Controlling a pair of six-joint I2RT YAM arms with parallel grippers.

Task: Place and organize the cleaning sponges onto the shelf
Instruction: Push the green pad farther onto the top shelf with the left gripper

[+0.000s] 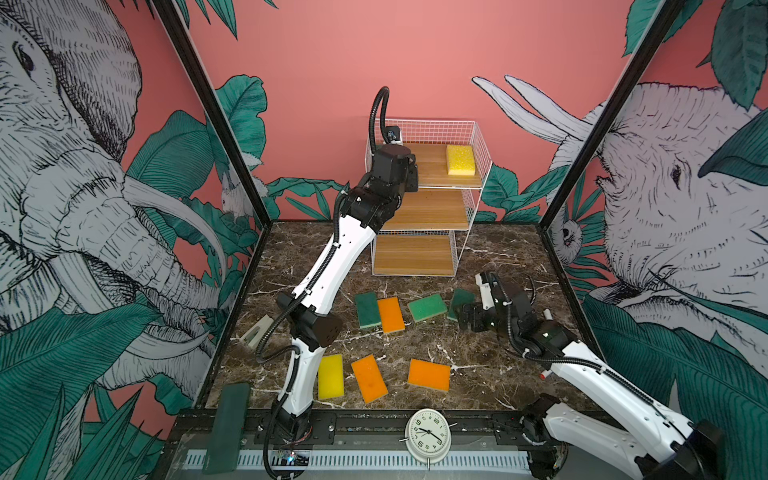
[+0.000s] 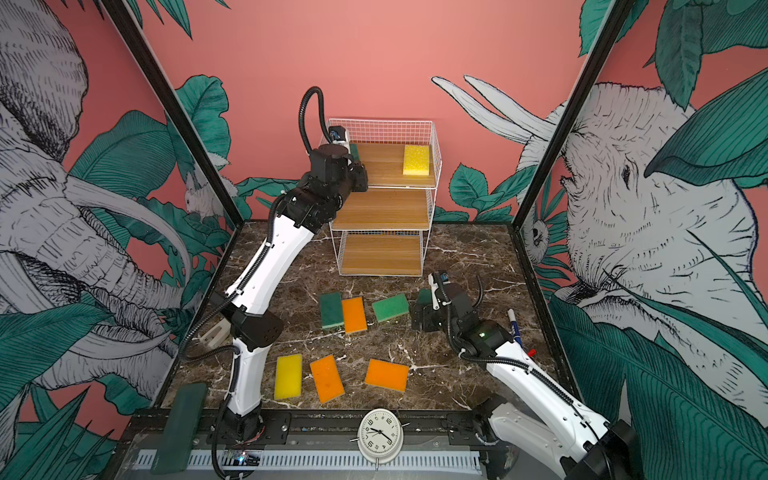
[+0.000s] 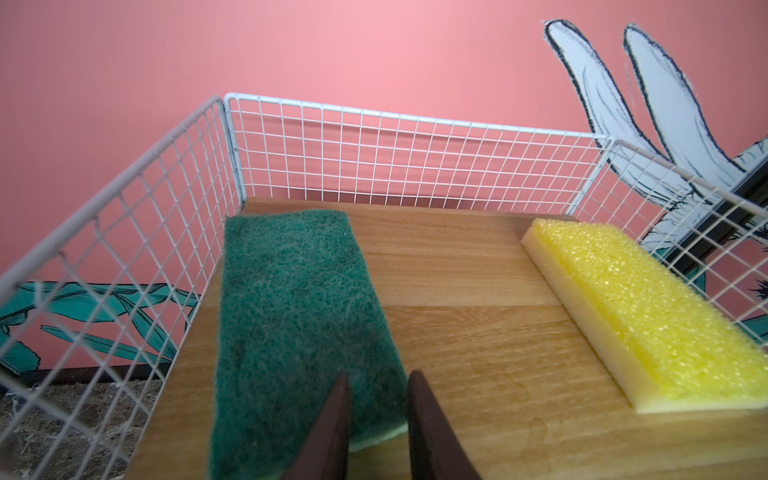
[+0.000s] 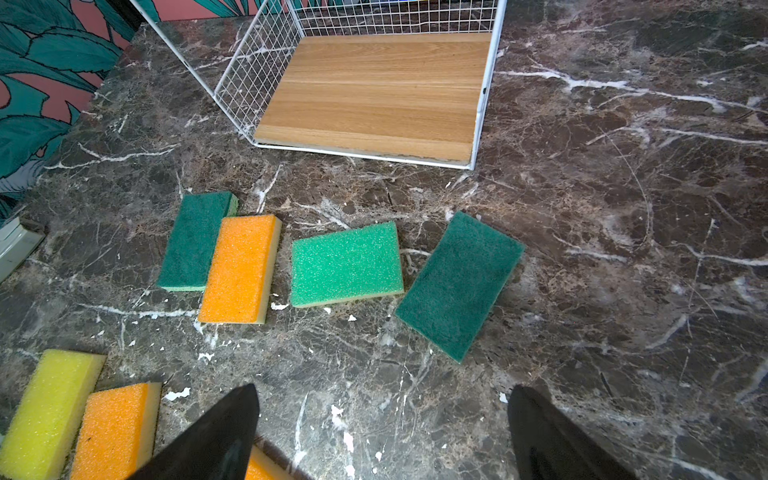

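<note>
Left gripper (image 3: 380,376) nearly closed over flat fuzzy green sponge (image 3: 291,299), clear only from its wrist; right gripper (image 4: 382,388) spread wide

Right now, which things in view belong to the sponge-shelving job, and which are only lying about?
Job: shelf; on its top board, yellow sponge and green sponge; on the table, three green sponges, three orange sponges, a second yellow sponge.
Lying about: alarm clock; marker pen; dark green block; pale object.
</note>
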